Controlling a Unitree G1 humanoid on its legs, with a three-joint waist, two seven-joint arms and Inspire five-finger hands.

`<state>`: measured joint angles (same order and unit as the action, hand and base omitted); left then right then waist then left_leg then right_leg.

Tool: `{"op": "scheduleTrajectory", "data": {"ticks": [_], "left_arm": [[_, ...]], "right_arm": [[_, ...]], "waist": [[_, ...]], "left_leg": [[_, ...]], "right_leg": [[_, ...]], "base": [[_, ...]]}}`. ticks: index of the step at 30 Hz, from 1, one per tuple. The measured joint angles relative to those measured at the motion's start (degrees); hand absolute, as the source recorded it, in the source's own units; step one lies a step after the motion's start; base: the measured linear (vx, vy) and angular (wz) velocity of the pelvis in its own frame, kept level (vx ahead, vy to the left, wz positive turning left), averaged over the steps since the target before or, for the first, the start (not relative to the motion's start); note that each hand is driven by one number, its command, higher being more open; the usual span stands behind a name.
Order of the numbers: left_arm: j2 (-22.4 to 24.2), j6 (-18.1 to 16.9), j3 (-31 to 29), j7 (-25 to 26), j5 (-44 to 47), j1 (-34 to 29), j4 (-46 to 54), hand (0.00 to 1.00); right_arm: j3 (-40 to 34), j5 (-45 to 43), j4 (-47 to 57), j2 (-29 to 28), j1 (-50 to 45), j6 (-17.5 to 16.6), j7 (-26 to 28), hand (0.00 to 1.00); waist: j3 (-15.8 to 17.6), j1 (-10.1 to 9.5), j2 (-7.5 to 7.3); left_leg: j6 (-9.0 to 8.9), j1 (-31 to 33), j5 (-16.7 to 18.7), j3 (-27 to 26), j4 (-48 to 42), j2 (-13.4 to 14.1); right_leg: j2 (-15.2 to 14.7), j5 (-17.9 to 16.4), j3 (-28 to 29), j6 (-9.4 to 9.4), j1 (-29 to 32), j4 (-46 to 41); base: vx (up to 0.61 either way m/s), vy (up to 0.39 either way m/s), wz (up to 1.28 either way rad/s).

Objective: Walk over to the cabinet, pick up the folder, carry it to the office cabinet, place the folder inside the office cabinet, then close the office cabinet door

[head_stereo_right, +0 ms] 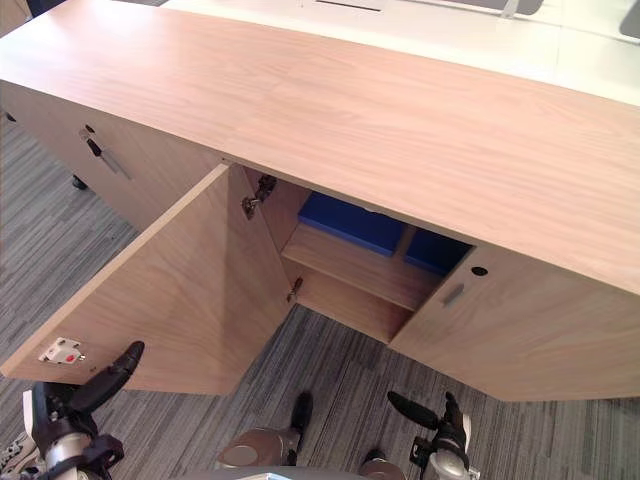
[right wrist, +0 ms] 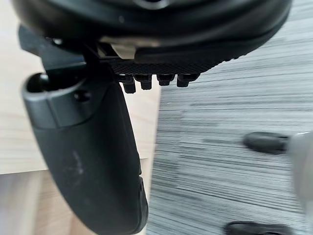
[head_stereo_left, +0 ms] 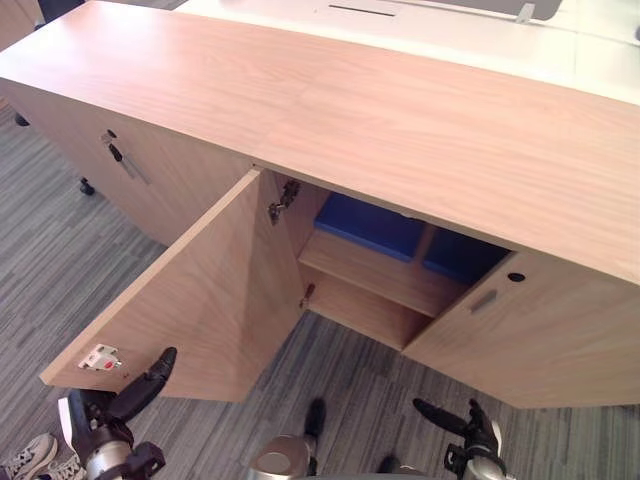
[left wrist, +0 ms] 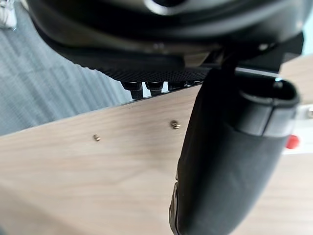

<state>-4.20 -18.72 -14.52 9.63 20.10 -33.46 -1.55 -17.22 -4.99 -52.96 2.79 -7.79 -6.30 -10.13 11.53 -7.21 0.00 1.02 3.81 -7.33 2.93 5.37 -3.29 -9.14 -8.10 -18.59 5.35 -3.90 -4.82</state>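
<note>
1. Cabinet (head_stereo_left: 400,110): a long, low wooden unit that runs from upper left to right centre. It stands on grey carpet (head_stereo_left: 60,270).
2. Door (head_stereo_left: 200,290): it is open and swung out toward the lower left. A hinge (head_stereo_left: 283,198) shows at its inner edge, and a white latch plate (head_stereo_left: 100,357) with a red spot sits near its free corner.
3. Folder (head_stereo_left: 370,225): it is blue and lies flat on the upper shelf (head_stereo_left: 370,270) inside the open bay at frame centre. A second blue patch (head_stereo_left: 460,255) shows just right of a wooden upright. Whether this is the same item cannot be told.
4. Right door (head_stereo_left: 540,340): it is at lower right, with a small handle (head_stereo_left: 484,300).
5. Left hand (head_stereo_left: 140,385): it is at lower left, just below the door's free edge, with its fingers relaxed and holding nothing. In the left wrist view its thumb (left wrist: 230,161) lies across the door's wood. Contact cannot be confirmed.
6. Right hand (head_stereo_left: 445,417): it is at lower right over the carpet, with its fingers straight and nothing in it.
</note>
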Motion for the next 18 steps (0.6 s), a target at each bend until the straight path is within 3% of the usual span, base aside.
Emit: {"op": "scheduleTrajectory", "data": {"ticks": [5, 10, 12, 15, 18], "left_arm": [[-0.12, 4.15, 11.26, -0.17, -2.21, -1.85, -7.47, 1.00], [-2.01, 8.42, 22.26, -4.49, -9.59, -0.73, -12.98, 1.00], [-8.93, 8.72, 27.09, -7.96, -16.17, 2.55, -14.26, 1.00], [-8.90, 10.41, 29.03, -7.01, -17.57, 9.90, -17.75, 1.00], [-8.04, 11.01, 31.36, -5.18, -17.92, 16.89, -19.50, 1.00]], "right_arm": [[1.78, -0.04, -0.61, -0.55, 0.23, 0.02, -0.16, 1.00], [4.35, -0.04, 0.28, -0.99, 2.27, -0.01, -0.48, 1.00], [6.66, 0.12, 1.60, -1.49, 3.05, -0.02, -0.77, 1.00], [8.05, 0.25, 2.93, -1.47, 2.99, -0.09, -1.12, 1.00], [8.11, 0.69, 2.86, -1.45, 2.67, -0.03, -1.25, 1.00]], "waist": [[-0.06, 0.49, 0.03], [0.04, 3.10, -0.25], [-0.04, 5.33, -0.38], [-0.12, 7.49, -0.52], [-0.40, 8.66, -1.12]], "left_leg": [[-0.66, 3.77, -0.45, -3.81, -0.03, 1.16], [-0.54, 5.84, -0.31, -9.62, -0.30, 1.32], [-0.01, 5.81, 0.28, -13.74, -0.29, 1.77], [0.38, 5.76, 1.23, -18.29, -0.30, 1.98], [0.49, 5.67, 1.88, -21.15, -0.31, 1.95]], "right_leg": [[0.93, 0.00, 5.00, -0.11, 5.93, -1.41], [1.67, 0.76, 13.07, -2.10, 11.53, -1.85], [1.88, 1.25, 16.63, -3.65, 13.60, -2.09], [2.05, 2.22, 20.58, -4.89, 15.72, -1.82], [2.07, 2.91, 23.02, -4.80, 17.14, -1.77]], "base": [[-0.10, 0.028, -0.26], [-0.01, 0.059, -0.70], [0.01, 0.059, -1.09], [0.01, 0.051, -0.82], [0.03, 0.040, -0.58]]}}
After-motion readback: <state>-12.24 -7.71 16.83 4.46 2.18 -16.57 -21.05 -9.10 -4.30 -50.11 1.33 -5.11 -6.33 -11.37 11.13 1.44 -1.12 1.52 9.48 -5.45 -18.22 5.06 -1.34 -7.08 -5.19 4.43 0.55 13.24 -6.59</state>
